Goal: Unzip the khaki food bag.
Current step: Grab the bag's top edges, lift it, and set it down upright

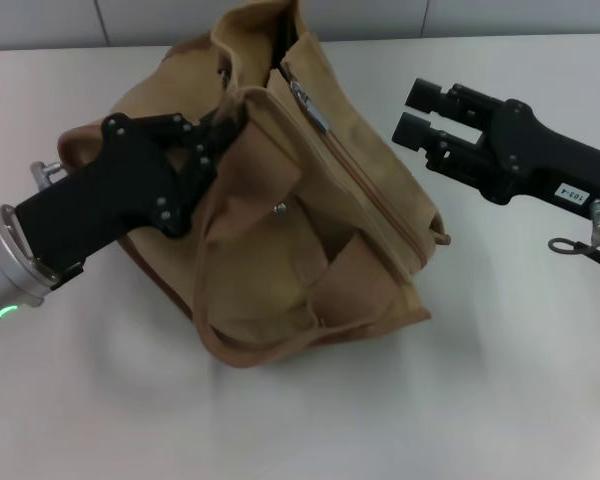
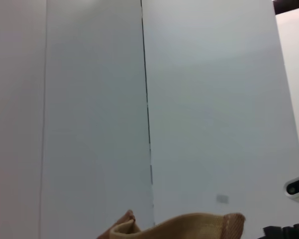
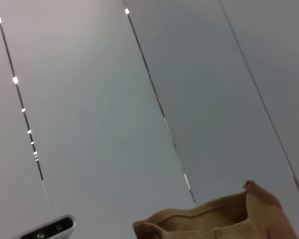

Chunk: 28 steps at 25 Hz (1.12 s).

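The black left gripper (image 1: 215, 140) is sitting at the left centre of the head view, its fingers closed together and pinching the fabric at the upper left edge of the boxy tan canvas food bag (image 1: 310, 230). The bag is lying slumped in the middle of the frame on the white table (image 1: 500, 380), with its darker tan webbing handle (image 1: 215, 300) looping toward the lower centre. A small metal snap (image 1: 279, 208) is showing on the front pocket, and the silver zipper pull (image 1: 308, 105) is resting near the top centre. The black right gripper (image 1: 417, 113) is hovering at the upper right, fingers parted, just beside the bag and not touching it.
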Each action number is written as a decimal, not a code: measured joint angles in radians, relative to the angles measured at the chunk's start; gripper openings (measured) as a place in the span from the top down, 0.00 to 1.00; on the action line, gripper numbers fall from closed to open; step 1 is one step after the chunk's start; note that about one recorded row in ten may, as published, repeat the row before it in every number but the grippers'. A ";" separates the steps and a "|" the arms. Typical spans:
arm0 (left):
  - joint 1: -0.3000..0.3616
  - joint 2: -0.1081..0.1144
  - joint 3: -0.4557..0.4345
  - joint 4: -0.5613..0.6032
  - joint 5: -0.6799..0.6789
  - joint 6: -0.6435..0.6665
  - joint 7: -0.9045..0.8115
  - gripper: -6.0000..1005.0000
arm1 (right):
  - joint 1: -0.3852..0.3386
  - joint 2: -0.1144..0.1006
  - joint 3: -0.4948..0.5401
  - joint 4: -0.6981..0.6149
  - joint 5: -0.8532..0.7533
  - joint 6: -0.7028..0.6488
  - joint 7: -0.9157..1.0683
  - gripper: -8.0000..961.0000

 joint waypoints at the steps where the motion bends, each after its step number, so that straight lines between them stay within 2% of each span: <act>1: -0.005 -0.001 0.010 -0.008 0.000 0.001 0.001 0.95 | 0.000 0.000 -0.009 -0.001 -0.001 0.003 -0.006 0.30; 8: -0.020 -0.002 0.030 -0.021 0.002 0.023 0.001 0.95 | 0.000 0.000 -0.038 -0.003 -0.002 0.011 -0.075 0.36; 13: -0.025 -0.002 0.054 -0.030 0.002 0.041 0.002 0.94 | 0.007 0.001 -0.054 0.002 -0.002 0.059 -0.112 0.52; 21: -0.057 -0.002 0.094 -0.097 0.004 0.038 0.078 0.94 | 0.027 0.006 -0.122 0.031 -0.001 0.109 -0.127 0.52; 28: -0.059 -0.002 0.095 -0.110 0.003 0.025 0.095 0.94 | 0.024 0.006 -0.132 0.055 -0.002 0.123 -0.128 0.52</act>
